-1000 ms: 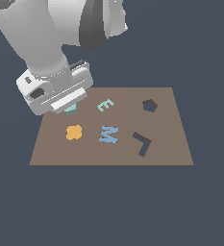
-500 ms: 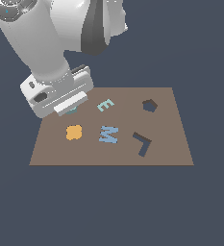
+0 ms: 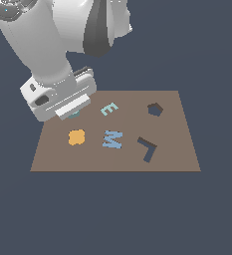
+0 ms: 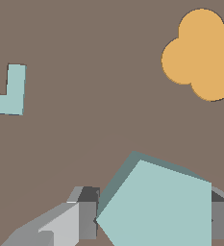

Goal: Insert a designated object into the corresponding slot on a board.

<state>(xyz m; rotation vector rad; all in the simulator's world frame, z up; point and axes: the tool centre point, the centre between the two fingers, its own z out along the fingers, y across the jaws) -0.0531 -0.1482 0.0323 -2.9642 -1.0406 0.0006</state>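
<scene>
Pale teal and flat-topped, the pentagonal block [image 4: 159,206] fills the near part of the wrist view, its upper face a light, even tint and its one visible side wall a darker grey-teal. Its outline reads as a many-sided polygon with straight edges and sharp corners; part of it runs out of the picture, so its five sides do not all show in full. It sits between the two grey fingers [image 4: 87,218] of the gripper [image 4: 152,221], one finger pressed against each of its opposite sides, so the jaws are closed onto the block and parted only by its width.

In the exterior view only a sliver of the block [image 3: 75,114] peeks out beneath the white hand of the arm [image 3: 58,94], at the corner of the board [image 3: 177,149] towards the exterior view's left and far edge. Whether the block is touching the brown surface or is held just above it cannot be judged from either view.

The slot [image 3: 155,109], a small dark polygon-shaped recess, lies well apart from the block, near the far edge of the board on the exterior view's right. Between them lies the pale teal letter E [image 3: 109,108]. Nearer the front edge lie the orange rounded blob [image 3: 76,137], a blue letter M [image 3: 112,139] beside it, and a dark L-shaped recess [image 3: 147,148] further to the exterior view's right. The blob [image 4: 202,55] and part of the E [image 4: 10,93] also show in the wrist view, flat on the brown board.
</scene>
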